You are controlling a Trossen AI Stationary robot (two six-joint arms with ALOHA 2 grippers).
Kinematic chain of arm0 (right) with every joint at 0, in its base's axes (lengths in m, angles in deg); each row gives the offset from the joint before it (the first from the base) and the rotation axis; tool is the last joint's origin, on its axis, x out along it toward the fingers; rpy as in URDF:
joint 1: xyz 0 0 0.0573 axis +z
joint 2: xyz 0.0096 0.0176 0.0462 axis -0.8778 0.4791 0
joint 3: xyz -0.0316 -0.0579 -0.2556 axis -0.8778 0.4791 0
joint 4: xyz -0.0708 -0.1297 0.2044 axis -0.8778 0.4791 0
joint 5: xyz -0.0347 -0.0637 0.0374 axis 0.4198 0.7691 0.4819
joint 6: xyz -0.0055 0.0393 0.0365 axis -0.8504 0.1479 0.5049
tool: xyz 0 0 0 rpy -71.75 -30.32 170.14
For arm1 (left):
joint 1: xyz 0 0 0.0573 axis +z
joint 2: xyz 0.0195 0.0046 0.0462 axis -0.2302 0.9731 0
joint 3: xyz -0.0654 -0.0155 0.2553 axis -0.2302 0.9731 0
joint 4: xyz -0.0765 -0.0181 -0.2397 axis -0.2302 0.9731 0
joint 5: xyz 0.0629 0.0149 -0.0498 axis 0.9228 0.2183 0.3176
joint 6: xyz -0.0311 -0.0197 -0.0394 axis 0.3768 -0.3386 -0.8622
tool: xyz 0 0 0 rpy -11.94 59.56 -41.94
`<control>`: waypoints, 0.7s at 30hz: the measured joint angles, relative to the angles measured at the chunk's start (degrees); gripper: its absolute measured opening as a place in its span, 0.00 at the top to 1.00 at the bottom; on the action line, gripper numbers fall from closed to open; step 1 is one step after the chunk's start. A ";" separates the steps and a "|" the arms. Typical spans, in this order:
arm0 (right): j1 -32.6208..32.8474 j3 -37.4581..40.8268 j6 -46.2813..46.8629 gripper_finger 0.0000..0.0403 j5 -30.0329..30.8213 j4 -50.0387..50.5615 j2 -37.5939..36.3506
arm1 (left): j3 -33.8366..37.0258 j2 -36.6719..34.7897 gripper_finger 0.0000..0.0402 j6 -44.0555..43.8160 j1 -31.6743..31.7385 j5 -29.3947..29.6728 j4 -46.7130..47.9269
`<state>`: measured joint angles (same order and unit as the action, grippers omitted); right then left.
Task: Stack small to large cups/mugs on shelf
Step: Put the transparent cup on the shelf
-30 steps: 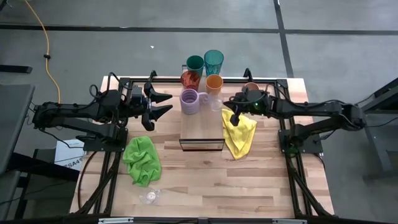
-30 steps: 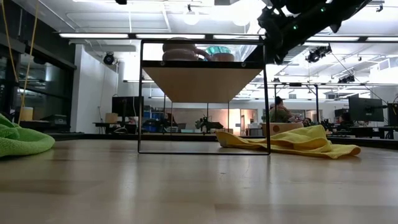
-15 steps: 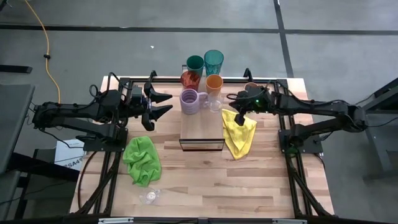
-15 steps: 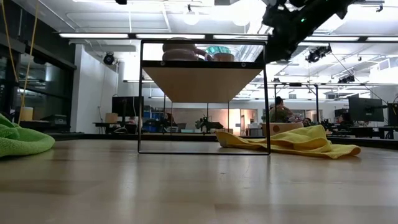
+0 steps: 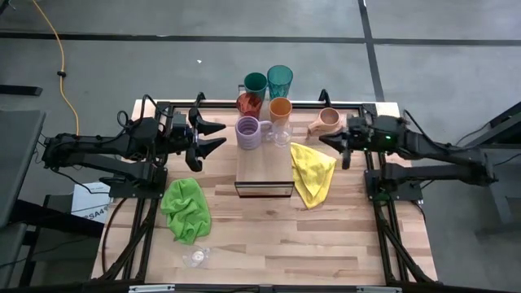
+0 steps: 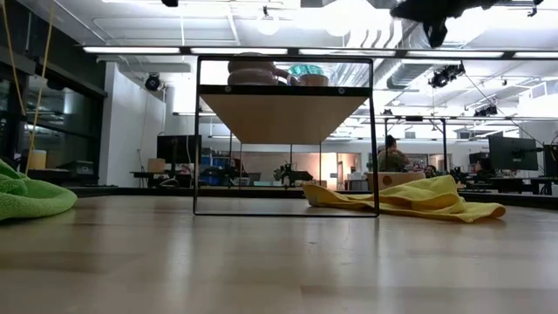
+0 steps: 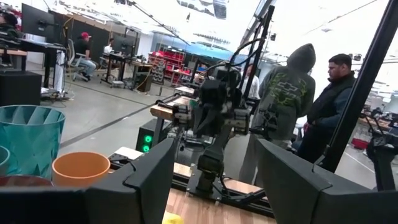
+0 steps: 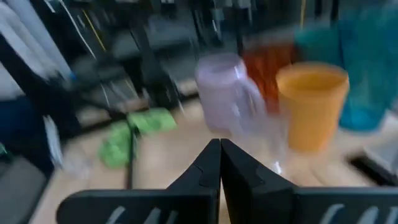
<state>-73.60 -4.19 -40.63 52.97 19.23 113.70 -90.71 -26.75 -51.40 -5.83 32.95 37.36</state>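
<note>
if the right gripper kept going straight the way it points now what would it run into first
Probably the small clear glass beside the lavender mug. The shut right gripper points across the table toward the cup cluster; the tan mug sits off to one side. Depth and height are uncertain.

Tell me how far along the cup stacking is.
Barely started. The lavender mug, orange cup, amber tumbler and two teal tumblers stand unstacked at the shelf's far end. Nothing is in hand: the right pincer is shut and empty beside the tan mug; the left pincer waits open. All nesting remains.
</note>
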 joint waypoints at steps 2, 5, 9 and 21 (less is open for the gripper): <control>0.44 1.18 -0.03 1.00 0.02 -4.52 -1.33 | 0.00 0.00 0.48 0.15 -0.02 -0.12 0.00; 0.43 2.22 -1.22 1.00 0.04 -8.71 -1.97 | 0.00 0.00 0.48 0.15 0.00 -0.13 0.02; 0.43 2.24 -3.42 1.00 -0.21 -10.82 -1.91 | 0.00 0.00 0.48 0.13 0.00 0.02 0.13; 0.43 2.24 -2.91 1.00 -0.23 -11.76 -1.91 | 0.00 0.00 0.48 0.13 0.00 0.93 0.02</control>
<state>-73.17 -1.95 -43.54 52.74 7.47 111.79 -90.71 -26.75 -51.27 -5.83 33.88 37.38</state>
